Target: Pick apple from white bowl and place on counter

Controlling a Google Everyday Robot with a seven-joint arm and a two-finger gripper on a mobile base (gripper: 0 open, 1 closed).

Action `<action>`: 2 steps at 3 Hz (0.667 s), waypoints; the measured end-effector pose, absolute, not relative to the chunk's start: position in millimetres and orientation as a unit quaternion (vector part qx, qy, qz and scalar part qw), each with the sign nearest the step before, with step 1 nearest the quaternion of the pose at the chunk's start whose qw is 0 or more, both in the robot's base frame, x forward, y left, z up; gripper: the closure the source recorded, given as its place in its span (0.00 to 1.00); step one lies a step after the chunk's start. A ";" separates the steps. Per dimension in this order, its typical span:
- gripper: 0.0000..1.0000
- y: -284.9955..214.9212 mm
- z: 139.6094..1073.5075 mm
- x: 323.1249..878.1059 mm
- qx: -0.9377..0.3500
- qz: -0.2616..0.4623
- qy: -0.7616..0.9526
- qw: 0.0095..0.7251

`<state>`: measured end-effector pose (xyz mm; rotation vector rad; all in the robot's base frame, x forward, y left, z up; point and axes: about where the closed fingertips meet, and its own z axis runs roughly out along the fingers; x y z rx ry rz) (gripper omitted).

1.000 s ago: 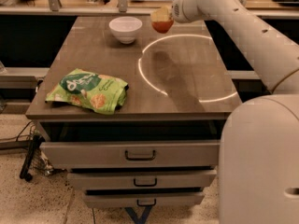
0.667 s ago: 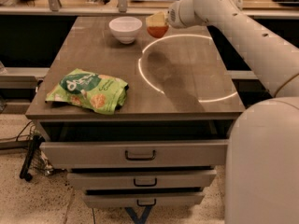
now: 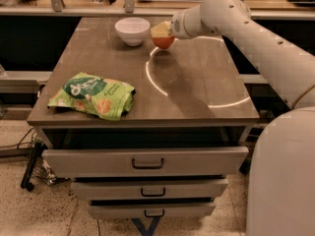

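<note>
The apple (image 3: 163, 42) is orange-red and sits between my opening fingers, just right of the white bowl (image 3: 132, 30), low over the back of the counter (image 3: 187, 87). Whether it touches the counter I cannot tell. My gripper is opening around the apple from above and from the right, and its pale fingers cover the apple's top. The white bowl stands empty at the back of the counter, a small gap left of the apple. My white arm (image 3: 246, 28) reaches in from the right.
A green snack bag (image 3: 93, 95) lies at the counter's front left. Three grey drawers with dark handles (image 3: 147, 163) are below the top. A shelf with clutter runs behind the counter. The robot's white body (image 3: 283, 176) fills the lower right.
My gripper has moved down and slightly left with the apple, from above the counter's back edge to low beside the bowl.
</note>
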<state>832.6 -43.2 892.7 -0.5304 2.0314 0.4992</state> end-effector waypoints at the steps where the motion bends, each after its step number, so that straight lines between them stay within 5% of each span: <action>1: 0.00 -23.6 888.9 824.1 -0.233 0.223 0.825 0.464; 2: 0.00 -11.3 886.5 820.2 -0.244 0.233 0.823 0.457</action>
